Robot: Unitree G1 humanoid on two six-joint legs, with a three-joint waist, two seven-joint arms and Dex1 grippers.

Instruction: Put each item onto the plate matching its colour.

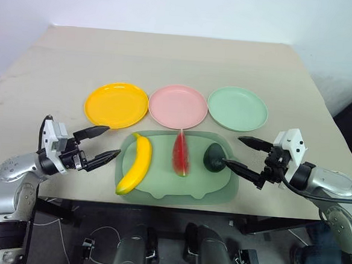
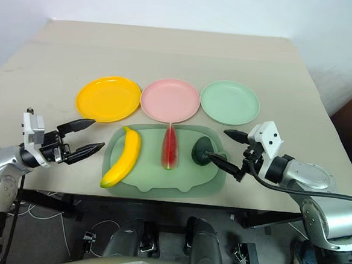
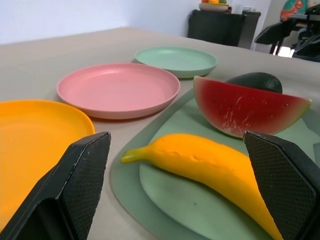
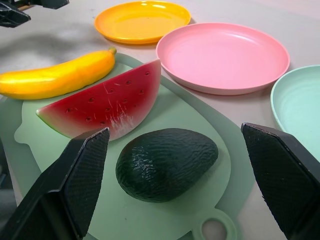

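Observation:
On the green mat (image 1: 160, 188) near the table's front lie a yellow banana (image 1: 136, 163), a red watermelon wedge (image 1: 181, 153) and a dark green avocado (image 1: 214, 157). Behind the mat stand three plates in a row: yellow (image 1: 116, 105), pink (image 1: 178, 106), light green (image 1: 237, 108). My left gripper (image 1: 102, 143) hovers open just left of the mat, pointing at the banana (image 3: 210, 170). On the mat's right side my right gripper (image 1: 240, 152) stands open, its fingers pointing toward the avocado (image 4: 165, 162) without touching it.
The beige table (image 1: 169, 59) stretches bare behind the plates. A dark cabinet (image 3: 222, 27) stands far off beyond the table. The mat's front rim lies close to the table's front edge.

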